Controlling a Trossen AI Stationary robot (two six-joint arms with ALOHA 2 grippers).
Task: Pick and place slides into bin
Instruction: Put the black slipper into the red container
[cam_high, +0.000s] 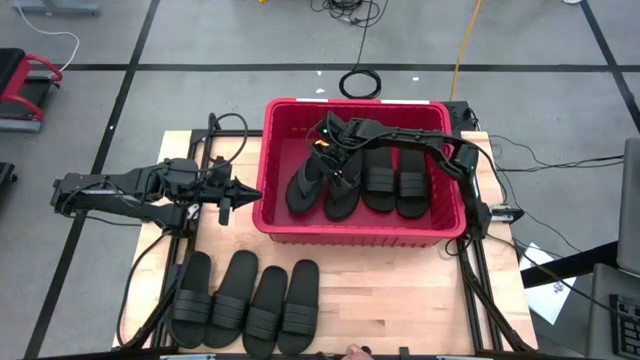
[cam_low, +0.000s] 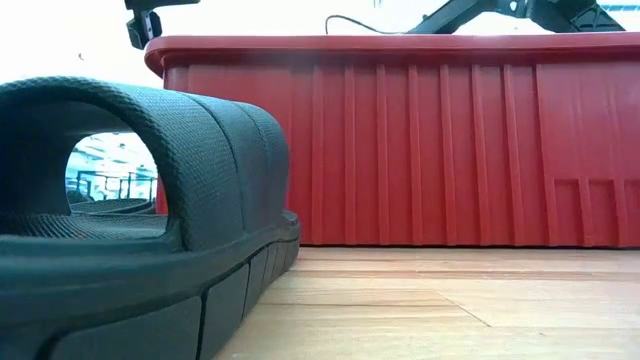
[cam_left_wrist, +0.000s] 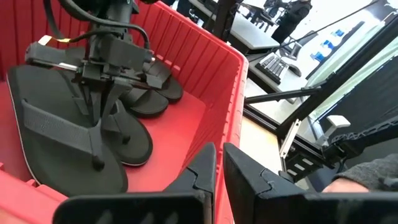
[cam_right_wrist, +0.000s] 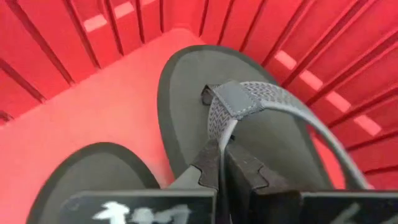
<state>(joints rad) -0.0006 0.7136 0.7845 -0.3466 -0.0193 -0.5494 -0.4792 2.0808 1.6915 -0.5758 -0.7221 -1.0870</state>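
The red bin (cam_high: 270, 215) stands at the table's far middle. In it lie two ribbed-strap slides (cam_high: 395, 180) on the right and two thong flip-flops on the left. My right gripper (cam_high: 328, 150) reaches into the bin from the right, pointing down, shut on the strap of the left flip-flop (cam_high: 305, 187). The other flip-flop (cam_high: 342, 192) lies beside it. My left gripper (cam_high: 232, 200) hovers shut with nothing in it, outside the bin's left wall. Several more slides (cam_high: 250, 300) lie side by side on their soles at the table's near left. My right gripper pinches the flip-flop's grey thong strap (cam_right_wrist: 219, 127) between its two fingers, close to where the strap forks at the toe post. The fingers (cam_left_wrist: 99, 109) slant down from above. The flip-flop (cam_left_wrist: 62, 143) sits low in the bin, sole down; whether it touches the floor I cannot tell.
The bin's ribbed walls (cam_low: 450, 150) rise high around the sandals. One slide (cam_low: 130, 200) lies right in front of the low camera. Bare wood (cam_high: 400, 300) lies at the near right. Cables (cam_high: 360, 82) lie on the floor beyond the table.
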